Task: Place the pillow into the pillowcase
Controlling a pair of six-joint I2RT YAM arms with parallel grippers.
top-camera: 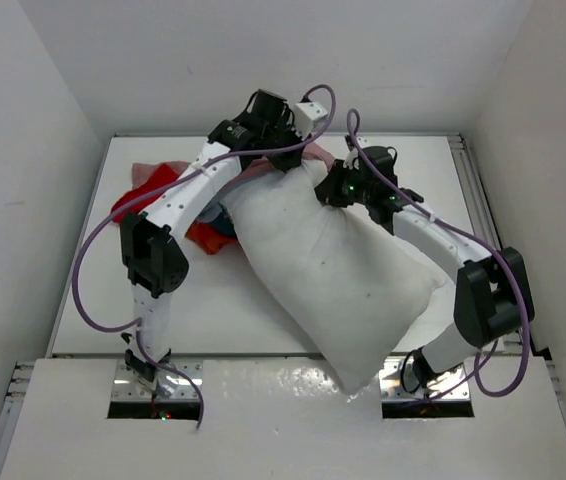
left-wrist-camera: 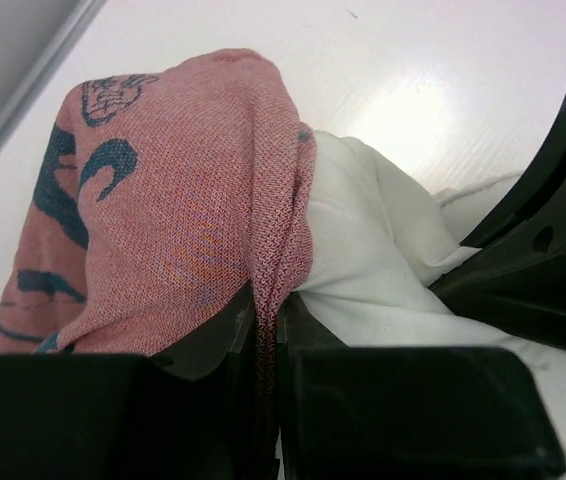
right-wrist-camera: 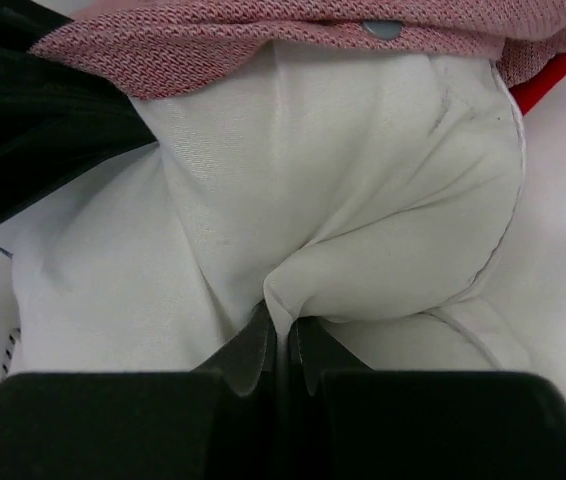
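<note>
Big puffy white rectangular pillow [top-camera: 348, 275] lies diagonally across the white table [top-camera: 213, 320], near corner past the front edge. Its far end is at the mouth of the red-orange printed fabric pillowcase [top-camera: 148, 195], which is bunched far-left under the left arm. The left gripper [left-wrist-camera: 266, 330] is pinched tight on the pillowcase's pink hem, draped over the pillow's far corner. The right gripper [right-wrist-camera: 283, 335] is clamped on a fold of pillow fabric just below that hem. Most of the pillow is outside the case.

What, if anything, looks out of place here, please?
The pillow lies diagonally, its near corner poking past the table edge. The pillowcase is bunched at the far left, only its rim over the pillow's far end.
</note>
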